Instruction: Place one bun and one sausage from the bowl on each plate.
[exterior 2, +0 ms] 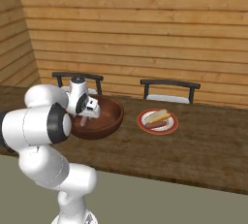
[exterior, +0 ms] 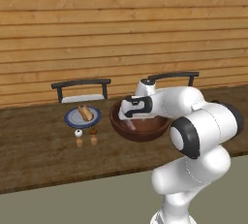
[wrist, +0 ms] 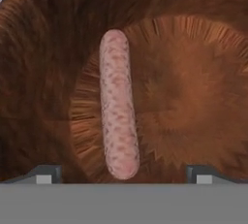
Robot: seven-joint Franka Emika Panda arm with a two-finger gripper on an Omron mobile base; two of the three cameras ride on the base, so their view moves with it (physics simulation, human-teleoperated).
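Observation:
The dark reddish-brown bowl [exterior: 145, 133] [exterior 2: 110, 114] stands mid-table. My gripper [exterior: 130, 120] [exterior 2: 83, 119] [wrist: 123, 175] reaches down inside it, open, its fingertips [wrist: 46, 174] wide apart. One pink sausage [wrist: 118, 104] lies on the bowl's floor [wrist: 193, 97]; its near end sits between the tips, untouched. The grey plate with a blue rim [exterior: 69, 119], left of the bowl, carries a bun [exterior: 85, 113]. The white plate with a red rim [exterior 2: 141, 121], right of the bowl, carries a bun [exterior 2: 158, 116] and a sausage [exterior 2: 155, 125].
Small salt and pepper shakers [exterior: 78, 138] [exterior: 94, 137] stand in front of the grey plate. Two dark chairs [exterior: 81, 89] [exterior 2: 169, 89] are pushed in at the table's far side, before a wooden plank wall. The table's front edge [exterior: 72, 179] runs near the base.

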